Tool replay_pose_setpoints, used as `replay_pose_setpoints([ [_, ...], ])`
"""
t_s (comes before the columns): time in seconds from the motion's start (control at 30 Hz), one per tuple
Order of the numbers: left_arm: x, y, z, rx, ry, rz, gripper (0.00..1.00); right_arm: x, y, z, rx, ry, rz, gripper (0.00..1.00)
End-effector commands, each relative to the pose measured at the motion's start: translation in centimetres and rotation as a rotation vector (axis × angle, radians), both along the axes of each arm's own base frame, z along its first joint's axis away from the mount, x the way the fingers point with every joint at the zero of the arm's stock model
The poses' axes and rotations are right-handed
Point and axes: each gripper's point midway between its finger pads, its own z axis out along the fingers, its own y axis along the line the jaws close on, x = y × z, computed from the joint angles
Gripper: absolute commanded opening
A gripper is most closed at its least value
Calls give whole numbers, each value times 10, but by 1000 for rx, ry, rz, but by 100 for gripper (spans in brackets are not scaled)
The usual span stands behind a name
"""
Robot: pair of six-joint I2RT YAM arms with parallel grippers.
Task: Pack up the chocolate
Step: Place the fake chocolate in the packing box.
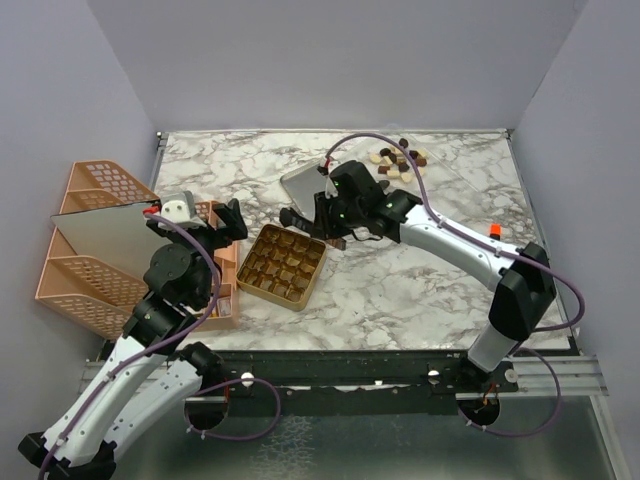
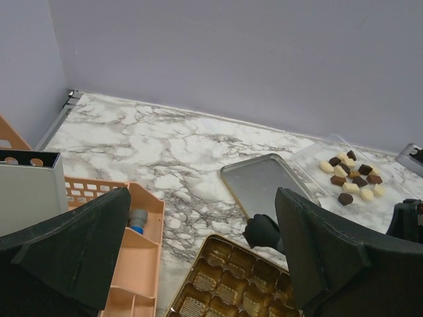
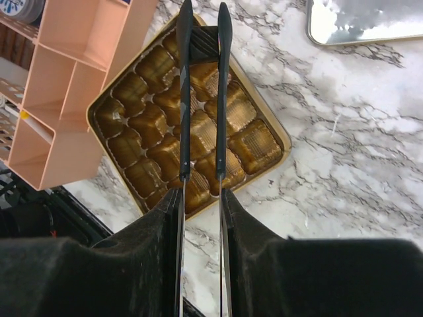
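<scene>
Chocolate [image 1: 400, 158] lies in a loose pile of dark, light brown and cream pieces at the far right of the table, well apart from the tray [image 1: 283, 265], which sits near the middle front. In the right wrist view every visible tray cell is bare, so packing is judged to be at its first placement. The right gripper [image 3: 203, 20] hangs over the tray's far side. Its jaws are narrow and parallel, and a dark piece [image 3: 200, 43] appears to be pinched between the tips; whether this is chocolate or pad ribbing cannot be confirmed from these views. The left gripper [image 2: 203, 198] stands at full width and holds nothing. It hovers just left of the tray, beside the peach organiser [image 1: 100, 200]. A silver lid [image 1: 305, 185] lies flat between tray and pile.

Step in hand: delivery of one piece to a cell. The next move calls for centring the tips over a single cell, lowering until the piece is inside the cell walls, then a small release. The cells are narrow, so a tip offset towards a divider risks the piece lodging on the ridge or tipping into the neighbouring cell.
</scene>
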Motion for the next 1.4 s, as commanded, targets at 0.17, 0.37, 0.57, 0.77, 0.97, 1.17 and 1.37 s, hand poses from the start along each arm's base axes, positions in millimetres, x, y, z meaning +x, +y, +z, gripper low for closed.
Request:
replay_pose_setpoints([
  [0.17, -3, 9, 3, -30, -28, 42, 99, 4, 45, 10, 78, -1, 70, 23],
  [0.37, -4, 10, 4, -32, -30, 43, 99, 3, 56, -4, 70, 27, 87, 24],
  [0.57, -4, 10, 4, -33, -33, 43, 99, 3, 61, -14, 62, 46, 92, 24],
  [0.77, -4, 10, 4, -32, -32, 42, 99, 4, 61, -21, 49, 52, 83, 28],
  [0.97, -5, 10, 4, -33, -34, 41, 99, 6, 61, -22, 48, 53, 75, 31],
  [1.17, -4, 10, 4, -33, -34, 40, 99, 7, 62, -18, 48, 47, 71, 34],
  [1.37, -5, 10, 5, -34, -35, 40, 99, 8, 62, -16, 45, 44, 70, 36],
])
